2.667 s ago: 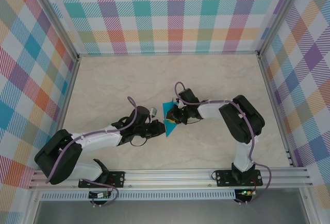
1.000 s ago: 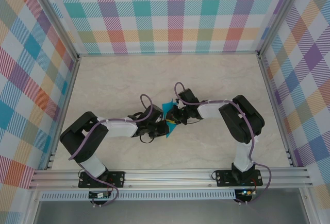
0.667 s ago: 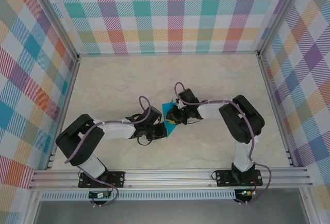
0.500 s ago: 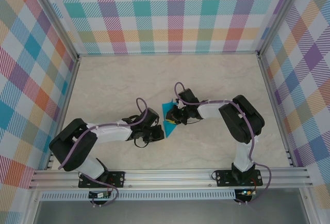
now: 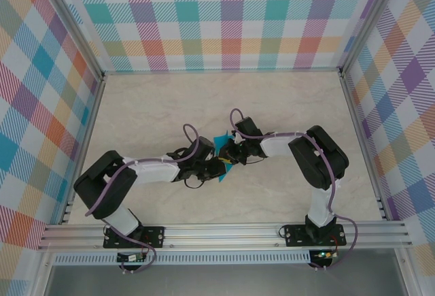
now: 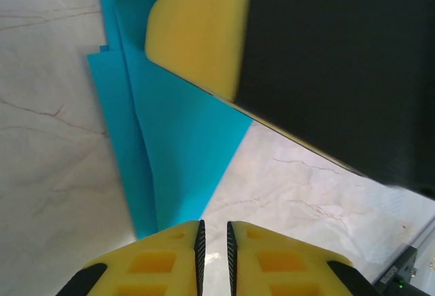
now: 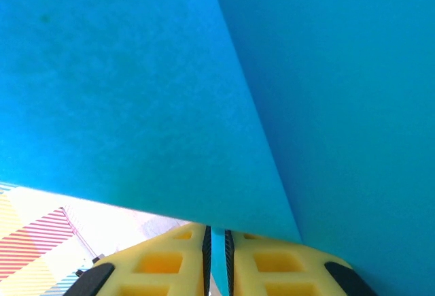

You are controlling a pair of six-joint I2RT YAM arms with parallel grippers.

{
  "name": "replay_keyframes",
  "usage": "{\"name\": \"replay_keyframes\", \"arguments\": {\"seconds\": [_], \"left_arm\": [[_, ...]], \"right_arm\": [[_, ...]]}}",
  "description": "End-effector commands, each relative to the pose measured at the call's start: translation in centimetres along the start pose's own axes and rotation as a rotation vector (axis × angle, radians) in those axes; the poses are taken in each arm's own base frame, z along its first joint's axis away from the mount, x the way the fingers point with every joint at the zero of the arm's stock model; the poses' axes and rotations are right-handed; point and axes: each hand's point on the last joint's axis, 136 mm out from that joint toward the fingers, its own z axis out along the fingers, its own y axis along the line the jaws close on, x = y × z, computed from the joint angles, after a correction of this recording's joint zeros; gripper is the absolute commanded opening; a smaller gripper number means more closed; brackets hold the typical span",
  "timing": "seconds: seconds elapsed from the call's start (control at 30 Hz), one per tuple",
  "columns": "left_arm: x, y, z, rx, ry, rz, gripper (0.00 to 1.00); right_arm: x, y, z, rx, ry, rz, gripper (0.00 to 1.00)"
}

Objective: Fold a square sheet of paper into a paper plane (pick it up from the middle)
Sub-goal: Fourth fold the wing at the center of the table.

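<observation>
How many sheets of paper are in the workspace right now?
1. The creased teal sheet of paper is mid-table, pinched by the right gripper; the arms could hide another beneath them.

At the middle of the table (image 5: 136,105), seen from above, the paper (image 5: 219,139) is placed between two grippers — the left gripper (image 5: 216,168) at its lower left, the right gripper (image 5: 230,153) at its right, the paper's edge set within that gripper's jaws.
</observation>
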Motion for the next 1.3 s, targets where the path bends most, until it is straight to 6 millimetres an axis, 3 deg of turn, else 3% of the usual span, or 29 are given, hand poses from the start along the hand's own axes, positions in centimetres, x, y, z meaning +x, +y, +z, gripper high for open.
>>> {"name": "replay_keyframes", "arguments": {"seconds": [0.0,0.13,0.23,0.43,0.53,0.73,0.9,1.1,1.27], "left_arm": [[0.9,0.2,1.2,0.005,0.04,-0.026,0.19],[2.7,2.9,1.6,-0.07,0.097,-0.059,0.18],[3.7,4.7,0.6,-0.123,0.099,-0.067,0.17],[5.1,5.9,-1.1,-0.144,0.128,-0.029,0.16],[4.7,4.9,-1.6,-0.104,0.107,-0.014,0.16],[1.7,0.9,-3.6,-0.015,-0.023,0.024,0.18],[0.4,-2.4,-2.5,0.085,-0.018,0.019,0.19],[0.2,-3.2,-0.2,0.126,0.017,-0.012,0.21],[1.7,-1.7,0.8,0.096,0.084,-0.026,0.22]], "right_arm": [[1.3,-5.3,0.9,0.17,0.032,0.104,0.17],[1.4,-5.5,0.9,0.176,0.033,0.105,0.17],[1.4,-5.5,0.9,0.177,0.032,0.104,0.17],[1.3,-5.7,0.9,0.183,0.029,0.109,0.17],[1.3,-5.5,1.0,0.179,0.031,0.108,0.17],[1.3,-5.5,0.8,0.179,0.029,0.108,0.17],[1.4,-5.5,0.9,0.179,0.032,0.108,0.18],[1.4,-5.5,0.9,0.178,0.033,0.108,0.18],[1.5,-5.7,1.0,0.184,0.036,0.112,0.18]]}}
